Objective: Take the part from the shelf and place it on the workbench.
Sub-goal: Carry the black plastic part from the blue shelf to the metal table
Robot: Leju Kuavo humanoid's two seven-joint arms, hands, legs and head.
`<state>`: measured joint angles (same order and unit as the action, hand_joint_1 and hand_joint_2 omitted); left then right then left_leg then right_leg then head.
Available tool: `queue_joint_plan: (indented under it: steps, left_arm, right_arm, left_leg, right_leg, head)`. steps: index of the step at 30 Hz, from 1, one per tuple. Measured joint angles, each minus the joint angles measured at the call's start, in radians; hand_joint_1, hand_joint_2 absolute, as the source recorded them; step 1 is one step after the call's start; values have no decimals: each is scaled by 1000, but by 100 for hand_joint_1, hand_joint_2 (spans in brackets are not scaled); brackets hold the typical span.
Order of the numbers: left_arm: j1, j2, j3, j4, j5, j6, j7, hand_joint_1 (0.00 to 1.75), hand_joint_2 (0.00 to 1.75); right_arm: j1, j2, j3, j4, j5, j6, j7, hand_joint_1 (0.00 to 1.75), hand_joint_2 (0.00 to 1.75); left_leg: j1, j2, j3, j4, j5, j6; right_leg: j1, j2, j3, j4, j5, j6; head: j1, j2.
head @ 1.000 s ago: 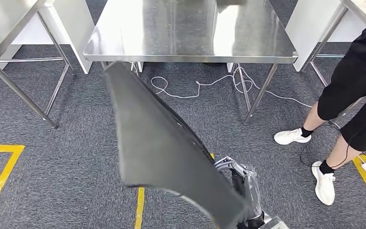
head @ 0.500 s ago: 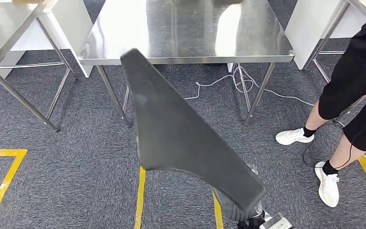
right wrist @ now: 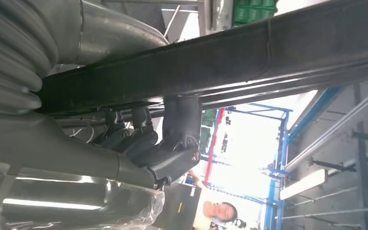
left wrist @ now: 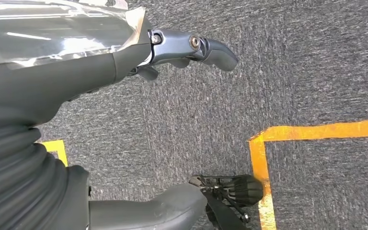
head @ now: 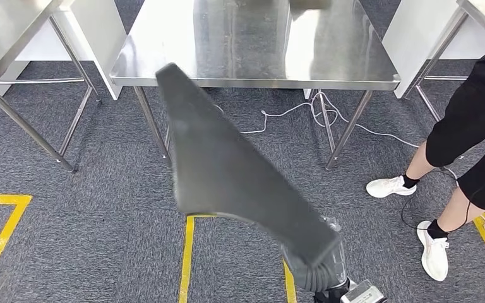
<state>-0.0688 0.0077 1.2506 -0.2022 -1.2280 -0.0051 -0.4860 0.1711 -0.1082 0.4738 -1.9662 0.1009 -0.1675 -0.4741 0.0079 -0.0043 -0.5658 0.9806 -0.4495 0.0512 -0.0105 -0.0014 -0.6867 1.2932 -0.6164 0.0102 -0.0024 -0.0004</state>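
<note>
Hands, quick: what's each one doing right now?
Left hand: open, holding nothing.
Right hand: holding the dark grey part.

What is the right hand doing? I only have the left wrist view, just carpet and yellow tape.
Observer: The right hand grips the dark flat part from underneath, seen in the right wrist view.
Operator: Is it set down yet?
Observer: No, the head view shows it held in the air, its far end pointing toward the steel workbench.
Operator: Anyone close?
Observer: A person stands on the carpet to the workbench's right.
</note>
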Motion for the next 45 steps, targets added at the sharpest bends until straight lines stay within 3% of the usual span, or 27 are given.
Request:
queue_joint_plan:
  steps: [1,2,4,5,6,10,12,14,15,16,17,19,21,24,26,29,30,31,32,34,35,37,41,43,45]
  left_arm:
    - [0,0,0,0,0,0,0,0,175]
    - [0,0,0,0,0,0,0,0,175]
    - [0,-1,0,0,0,-1,0,0,175]
    - [0,-1,0,0,0,-2,0,0,175]
    - [0,-1,0,0,0,-2,0,0,175]
    - [0,-1,0,0,0,-3,0,0,175]
    - [0,-1,0,0,0,-3,0,0,175]
    - [0,-1,0,0,0,-3,0,0,175]
    - [1,-1,0,0,-1,-4,-1,0,175]
    - [1,-2,0,0,-3,-5,-3,0,175]
    - [1,-2,0,0,-5,-5,-6,0,175]
    - [1,-2,0,0,-14,-6,-21,0,175]
    - [2,-5,-2,0,-23,-6,-40,0,175]
    - [3,-16,-10,0,-36,-7,-58,0,175]
    - [4,-27,-19,0,-41,-7,-65,0,175]
    - [3,-41,-27,0,-42,-7,-68,0,175]
    - [4,-44,-28,0,-42,-7,-68,0,175]
    - [5,-48,-29,0,-42,-7,-69,0,175]
    - [5,-50,-30,0,-42,-7,-69,0,175]
    - [6,-55,-30,0,-42,-7,-69,0,175]
    - [6,-56,-30,0,-42,-8,-69,0,175]
    - [6,-57,-30,0,-42,-8,-71,0,175]
    - [4,-58,-30,-1,-42,-9,-74,0,175]
    - [4,-60,-30,-1,-42,-9,-76,0,175]
    - [6,-60,-30,-1,-42,-9,-77,0,175]
  right_arm:
    - [0,0,0,1,0,0,1,175,175]
    - [0,0,0,1,1,0,2,175,175]
    - [-1,0,0,1,1,0,3,175,175]
    - [-1,0,0,1,1,0,3,175,175]
    - [-1,0,0,1,1,0,3,175,175]
    - [-1,2,0,1,1,0,4,175,175]
    - [-1,6,-1,1,2,0,5,175,175]
    - [-1,8,-1,1,3,0,7,175,175]
    - [-1,8,-1,1,5,0,9,175,175]
    - [-1,9,-1,1,7,0,11,175,175]
    - [-1,10,-1,1,10,0,13,175,175]
    - [-1,15,-2,1,21,0,14,175,175]
    - [-1,23,-2,2,29,0,15,175,175]
    - [-3,33,-5,4,32,3,17,175,175]
    - [-11,39,-12,4,31,5,22,175,175]
    - [-18,42,-23,8,31,6,25,175,175]
    - [-18,42,-25,11,30,6,26,175,175]
    - [-18,41,-27,13,30,6,26,175,175]
    - [-18,42,-28,16,30,6,26,175,175]
    - [-19,42,-29,18,30,6,26,175,175]
    - [-19,42,-30,19,30,7,26,175,175]
    - [-19,44,-34,20,31,12,25,175,175]
    - [-19,51,-45,21,30,26,22,175,175]
    - [-20,55,-48,22,30,26,21,175,175]
    - [-19,58,-50,24,30,26,21,175,175]
  left_leg:
    - [0,-1,3,0,-3,-1]
    - [1,-3,7,1,-6,-4]
    - [-2,-7,17,4,-17,-13]
    - [-4,-8,20,7,-23,-18]
    - [-6,-9,22,10,-29,-24]
    - [4,-5,17,33,-52,-43]
    - [9,-1,-24,121,-98,-53]
    - [10,0,-99,256,-151,-60]
    - [11,0,-129,299,-158,-61]
    - [12,0,-142,307,-145,-60]
    - [12,0,-135,276,-113,-58]
    - [11,1,-81,143,-34,-47]
    - [4,1,-39,50,0,-37]
    - [-3,0,-27,28,-3,-23]
    - [-1,0,-13,12,0,-10]
    - [-1,1,3,5,-7,2]
    - [-1,0,7,5,-11,3]
    - [-2,-2,12,5,-17,3]
    - [-1,-3,20,6,-23,1]
    - [-2,-7,37,7,-37,-6]
    - [-5,-9,43,9,-46,-11]
    - [-9,-11,49,13,-60,-21]
    - [1,-7,42,45,-87,-41]
    - [5,-3,-14,155,-131,-53]
    - [7,-1,-100,286,-166,-60]
  right_leg:
    - [-1,0,-7,-1,12,8]
    - [-4,0,8,-44,41,19]
    - [-8,-1,71,-191,109,35]
    - [-10,-1,97,-247,133,34]
    - [-11,-1,111,-277,145,28]
    - [-12,1,121,-287,149,-3]
    - [-14,1,127,-289,146,-14]
    - [-11,1,131,-288,140,-22]
    - [-10,1,134,-288,138,-24]
    - [-9,1,137,-288,135,-25]
    - [-9,2,142,-288,131,-25]
    - [-7,3,154,-289,122,-22]
    - [-3,4,161,-289,112,-12]
    - [-1,2,165,-293,104,4]
    - [1,0,149,-255,85,7]
    - [0,0,49,-73,23,-1]
    - [-1,0,14,-24,14,2]
    - [-1,0,-5,-6,20,8]
    - [-2,0,-5,-28,44,18]
    - [-7,0,41,-157,117,37]
    - [-8,0,68,-219,145,39]
    - [-8,1,94,-276,165,28]
    - [-10,3,107,-280,156,-4]
    - [-12,2,118,-281,148,-18]
    - [-11,2,127,-281,138,-25]
  head:
    - [0,0]
    - [0,0]
    - [1,0]
    - [1,0]
    - [0,0]
    - [-6,0]
    - [-7,0]
    - [-8,0]
    - [-8,0]
    - [-8,0]
    - [-8,0]
    - [-8,0]
    - [-8,0]
    - [-7,0]
    - [-6,0]
    - [-2,0]
    - [-2,0]
    - [-1,0]
    - [0,0]
    - [1,0]
    - [1,0]
    - [0,0]
    - [-5,0]
    - [-7,0]
    - [-8,0]
